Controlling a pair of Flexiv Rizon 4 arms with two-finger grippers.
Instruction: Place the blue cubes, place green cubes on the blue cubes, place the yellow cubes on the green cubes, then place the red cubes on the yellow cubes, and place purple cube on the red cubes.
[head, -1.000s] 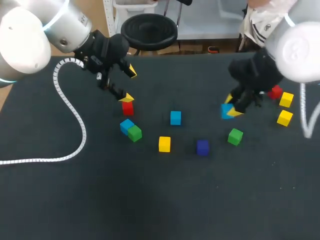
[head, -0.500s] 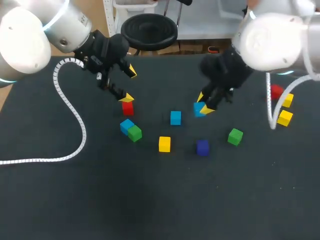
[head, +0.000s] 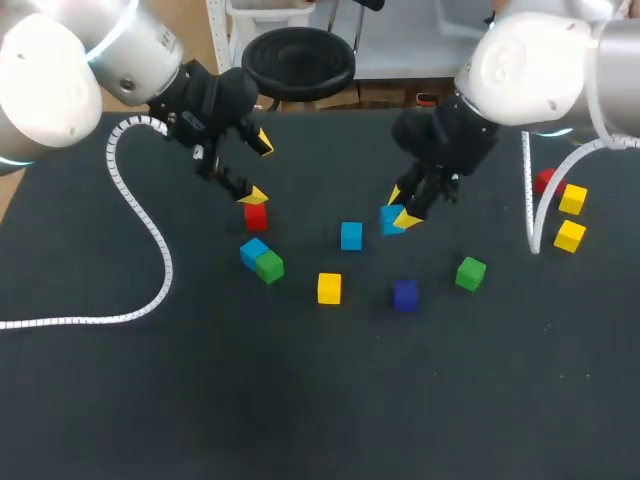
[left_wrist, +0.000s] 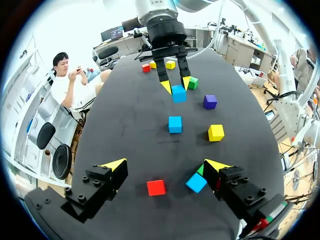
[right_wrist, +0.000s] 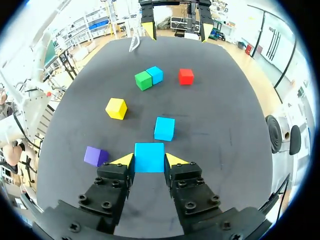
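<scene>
My right gripper (head: 400, 212) is shut on a blue cube (head: 389, 221), which fills the gap between its yellow tips (right_wrist: 149, 157). A second blue cube (head: 351, 236) lies on the mat just left of it, directly ahead of the fingers (right_wrist: 164, 128). My left gripper (head: 258, 168) stands open at the back left. Below and ahead of it (left_wrist: 165, 165) lies a red cube (left_wrist: 156, 187), apart from both fingers. A blue cube (head: 253, 250) and a green cube (head: 269, 267) touch each other near it.
A yellow cube (head: 329, 288), a purple cube (head: 405, 294) and a green cube (head: 470, 273) lie across the middle. At the far right sit a red cube (head: 545, 182) and two yellow cubes (head: 573, 199) (head: 570, 236). A white cable (head: 140, 240) loops over the mat's left part.
My right arm has carried the blue cube leftward from the right side of the table to just beside the middle blue cube. The left arm has stayed still.
</scene>
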